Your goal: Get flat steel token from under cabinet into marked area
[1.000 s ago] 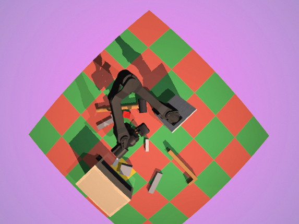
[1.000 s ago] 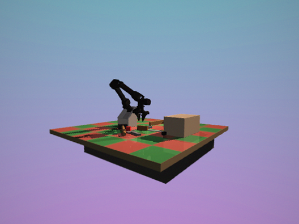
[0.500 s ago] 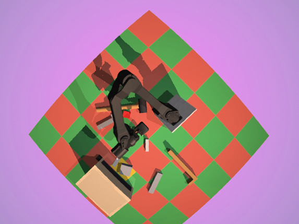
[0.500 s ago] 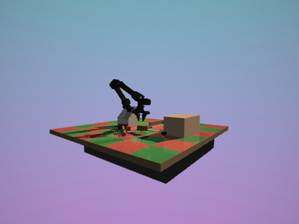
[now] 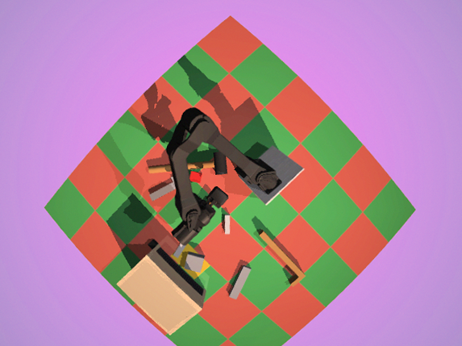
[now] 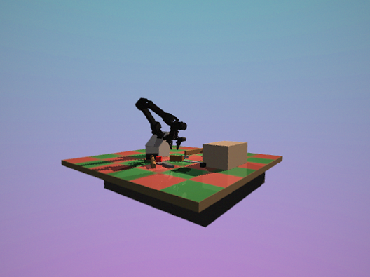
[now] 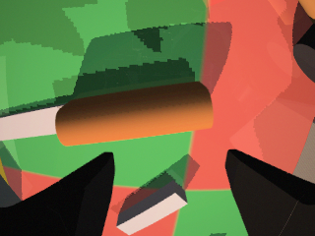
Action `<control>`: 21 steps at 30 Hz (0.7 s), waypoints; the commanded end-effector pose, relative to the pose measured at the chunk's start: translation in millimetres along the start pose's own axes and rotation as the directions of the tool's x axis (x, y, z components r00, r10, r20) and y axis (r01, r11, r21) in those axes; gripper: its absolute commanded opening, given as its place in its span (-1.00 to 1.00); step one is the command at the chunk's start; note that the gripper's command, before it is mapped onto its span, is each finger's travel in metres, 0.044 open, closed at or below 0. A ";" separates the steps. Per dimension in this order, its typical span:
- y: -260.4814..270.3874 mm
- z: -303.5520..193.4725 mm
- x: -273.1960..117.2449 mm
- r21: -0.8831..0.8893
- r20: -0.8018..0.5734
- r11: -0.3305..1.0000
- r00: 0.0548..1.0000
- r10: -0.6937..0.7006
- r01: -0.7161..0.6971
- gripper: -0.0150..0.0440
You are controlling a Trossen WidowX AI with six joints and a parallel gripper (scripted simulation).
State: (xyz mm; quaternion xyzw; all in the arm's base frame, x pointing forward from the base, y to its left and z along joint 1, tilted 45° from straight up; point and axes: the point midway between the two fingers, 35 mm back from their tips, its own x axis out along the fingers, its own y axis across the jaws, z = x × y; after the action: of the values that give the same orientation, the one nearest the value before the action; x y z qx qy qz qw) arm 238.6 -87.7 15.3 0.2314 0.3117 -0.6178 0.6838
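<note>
While jaws stand released and apart, orange handle (image 6: 176,158) (image 7: 134,115) lies below them.

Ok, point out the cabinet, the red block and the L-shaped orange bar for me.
Cabinet (image 5: 160,292) (image 6: 214,156): top view, roof; exterior view, side wall.
Red block (image 5: 195,177) (image 6: 159,158): top, exterior; body.
L-shaped orange bar (image 5: 279,252) (image 6: 193,151): top, exterior; long arm.

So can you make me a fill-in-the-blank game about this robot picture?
The pincer is ____, with nothing between its fingers.
The marked area in front of the cabinet is coloured ____.
The small block near the long stick under the arm is coloured ____.
The table has a pattern of red and ____ squares.

Missing words: open; yellow; red; green.
</note>
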 end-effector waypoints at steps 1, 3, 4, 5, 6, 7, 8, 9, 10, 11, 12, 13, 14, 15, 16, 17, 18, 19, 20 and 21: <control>-0.1 0.5 -0.1 -0.041 0.004 0.999 1.000 -0.001 0.001 0.42; -0.1 0.5 -0.1 -0.057 0.004 0.998 1.000 -0.001 0.001 0.42; -0.1 0.5 -0.1 -0.065 0.004 0.998 1.000 -0.001 0.001 0.42; -0.1 0.5 -0.1 -0.073 0.004 0.997 1.000 -0.001 0.001 0.42; -0.1 0.5 -0.1 -0.081 0.004 0.997 1.000 -0.001 0.001 0.42; -0.1 0.4 -0.1 -0.089 0.004 0.996 1.000 -0.001 0.001 0.42; -0.1 0.4 -0.1 -0.097 0.004 0.995 1.000 -0.001 0.001 0.42; -0.1 0.4 -0.1 -0.105 0.004 0.995 1.000 -0.001 0.001 0.42; 0.0 0.4 -0.1 -0.113 0.004 0.994 1.000 -0.001 0.001 0.42; 0.0 0.4 -0.1 -0.120 0.004 0.993 1.000 -0.001 0.001 0.42; 0.0 0.4 -0.1 -0.128 0.004 0.992 1.000 -0.001 0.001 0.42; 0.0 0.4 -0.1 -0.136 0.004 0.991 1.000 -0.001 0.001 0.42; 0.0 0.3 -0.1 -0.144 0.004 0.990 1.000 -0.001 0.001 0.42; 0.0 0.3 -0.1 -0.152 0.004 0.988 1.000 -0.001 0.001 0.42; 0.0 0.3 -0.1 -0.160 0.004 0.987 1.000 -0.001 0.001 0.42; 0.0 0.3 -0.1 -0.168 0.004 0.986 1.000 -0.001 0.001 0.42; 0.0 0.3 -0.1 -0.176 0.004 0.984 1.000 -0.001 0.001 0.42; 0.0 0.3 -0.1 -0.184 0.004 0.983 1.000 -0.001 0.001 0.42; 0.0 0.3 -0.1 -0.192 0.004 0.981 1.000 -0.001 0.002 0.42; 0.0 0.2 -0.1 -0.200 0.004 0.980 1.000 -0.001 0.002 0.42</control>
State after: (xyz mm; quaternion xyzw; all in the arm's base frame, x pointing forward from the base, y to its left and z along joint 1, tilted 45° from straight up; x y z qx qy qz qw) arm 238.6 -87.5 15.1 0.1731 0.3625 -0.5895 0.7008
